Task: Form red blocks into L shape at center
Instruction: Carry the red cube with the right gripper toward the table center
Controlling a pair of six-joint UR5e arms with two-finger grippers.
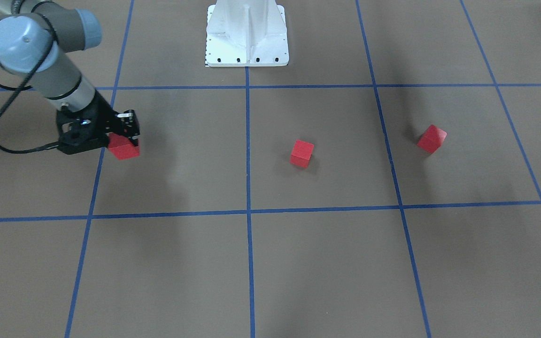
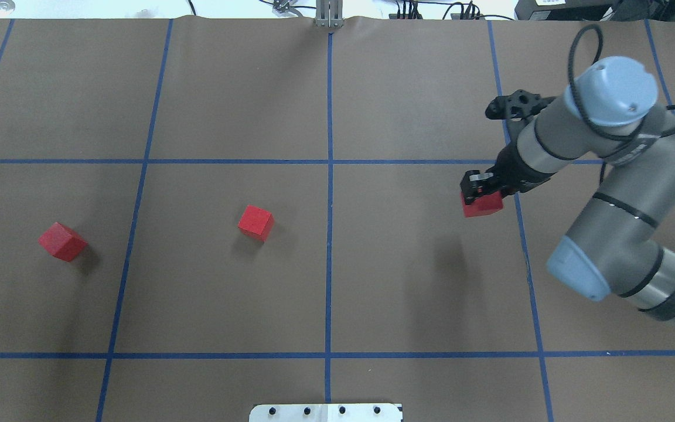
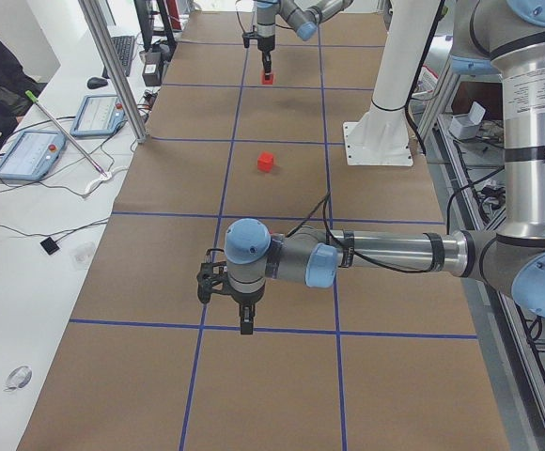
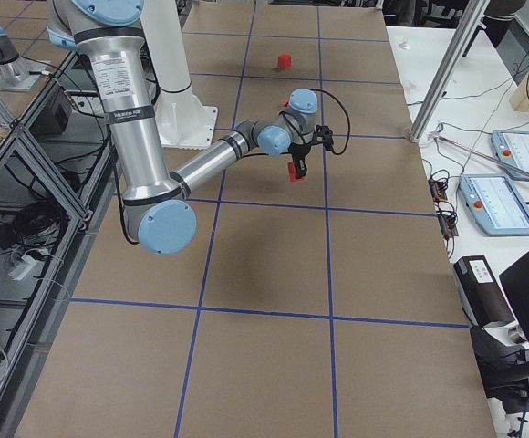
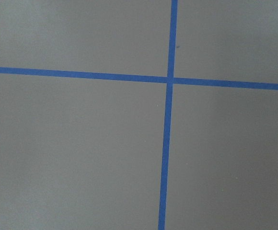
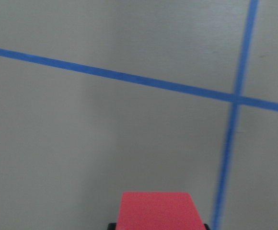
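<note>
My right gripper (image 2: 480,198) (image 1: 123,143) is shut on one red block (image 2: 483,203) (image 1: 124,150) and holds it well above the table, right of the center line (image 2: 329,234). That block fills the bottom edge of the right wrist view (image 6: 156,211). A second red block (image 2: 255,222) (image 1: 302,153) lies just left of the center line. A third red block (image 2: 62,241) (image 1: 431,138) lies tilted at the far left. My left gripper (image 3: 245,324) hangs over the table near a tape crossing; I cannot tell whether it is open or shut.
The white robot base plate (image 2: 326,412) (image 1: 247,47) sits at the table's near edge. Blue tape lines (image 5: 167,143) cross the brown surface. Teach pendants (image 3: 28,155) (image 4: 497,201) and metal posts (image 3: 113,70) stand beside the table's far side.
</note>
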